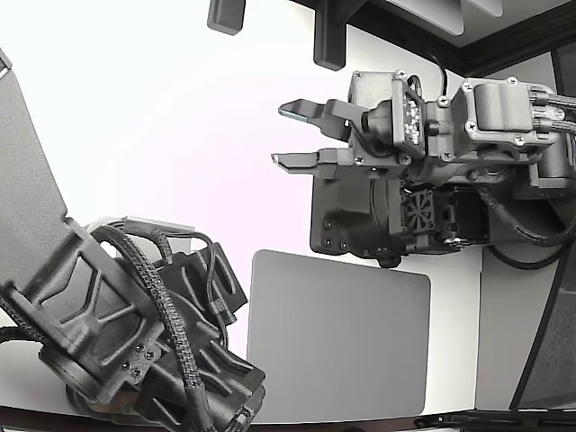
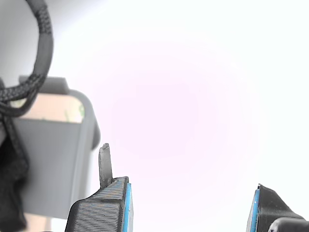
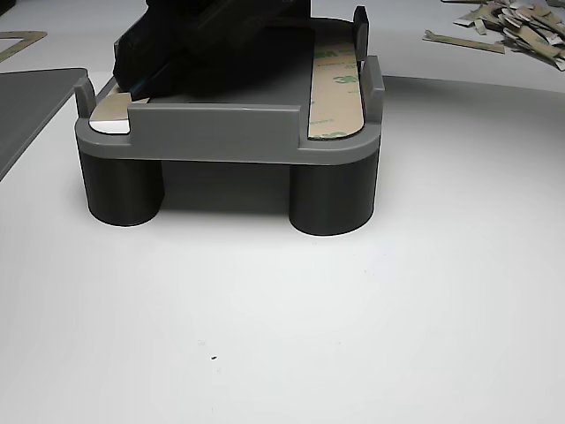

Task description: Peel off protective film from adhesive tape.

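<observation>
Gripper [image 1: 281, 135] spread, fingers apart, nothing between blue-lined pads [image 2: 126, 205]; hangs over bare white table [image 1: 162, 108]. Grey fixture [image 3: 229, 132] on round legs stands on table. Tape strip with printed protective film [image 3: 337, 84] lies along fixture edge at other view's right, film in place. Second strip end [image 3: 110, 110] at other view's left, partly under dark arm body. Pile of peeled film scraps [image 3: 521, 26] far behind. Grey mat [image 1: 337, 337] near second arm [image 1: 135, 324].

Bright overhead light washes the white worktop [image 1: 180, 117] out to glare in exterior and wrist views; soft shadows, nearest parts blurred.
</observation>
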